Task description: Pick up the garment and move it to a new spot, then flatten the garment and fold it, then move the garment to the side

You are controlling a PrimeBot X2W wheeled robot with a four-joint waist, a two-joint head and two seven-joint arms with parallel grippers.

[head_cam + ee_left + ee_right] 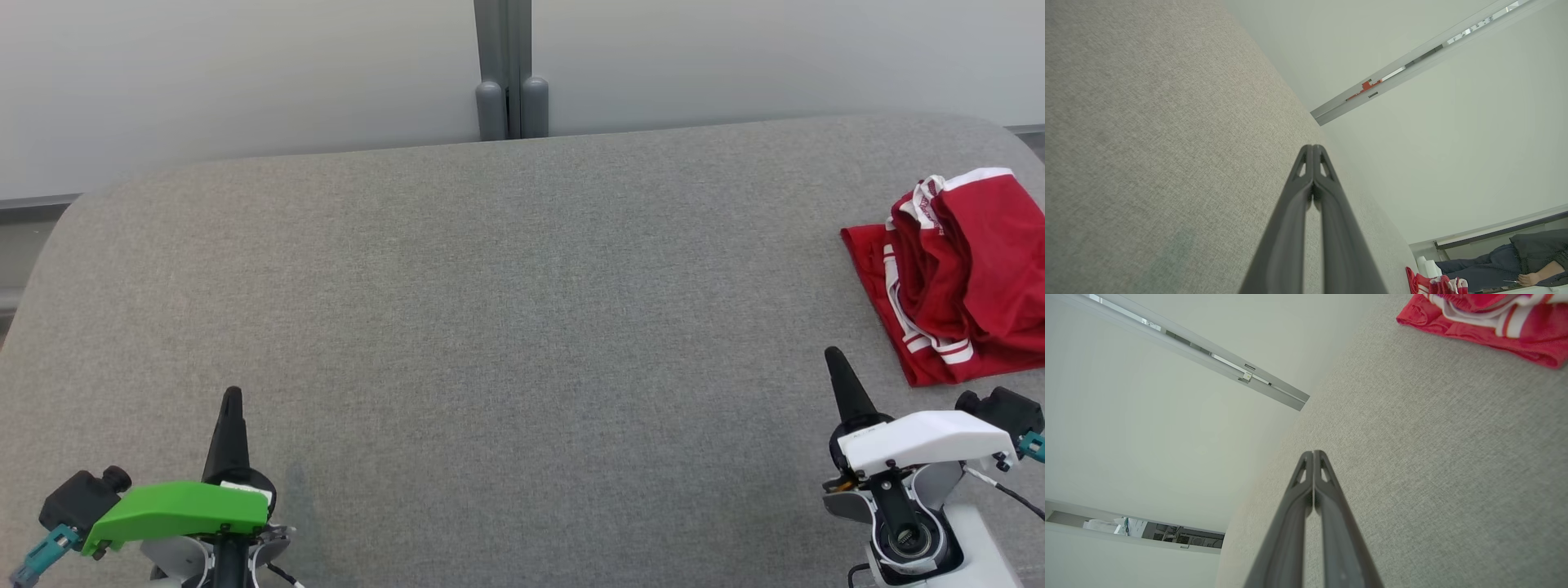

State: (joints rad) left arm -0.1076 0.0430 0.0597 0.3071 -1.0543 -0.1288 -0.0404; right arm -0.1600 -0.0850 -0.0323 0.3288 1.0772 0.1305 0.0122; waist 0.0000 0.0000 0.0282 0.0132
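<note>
The garment [955,278] is red with white stripes and lies folded into a rough bundle at the right edge of the grey table [490,327]. It also shows in the right wrist view as the garment [1494,326] at the top right, and in the left wrist view as a small red patch of the garment [1433,283] at the bottom. My right gripper [834,357] is shut and empty, a short way in front of and left of it. At the lower left my left gripper [233,396] is shut and empty, far from the garment. Tips pressed together show in both wrist views: left gripper [1312,148], right gripper [1313,453].
A pale wall with a grey post [506,73] runs behind the table's far edge. A seated person [1527,261] in dark clothes is beyond the table's right end.
</note>
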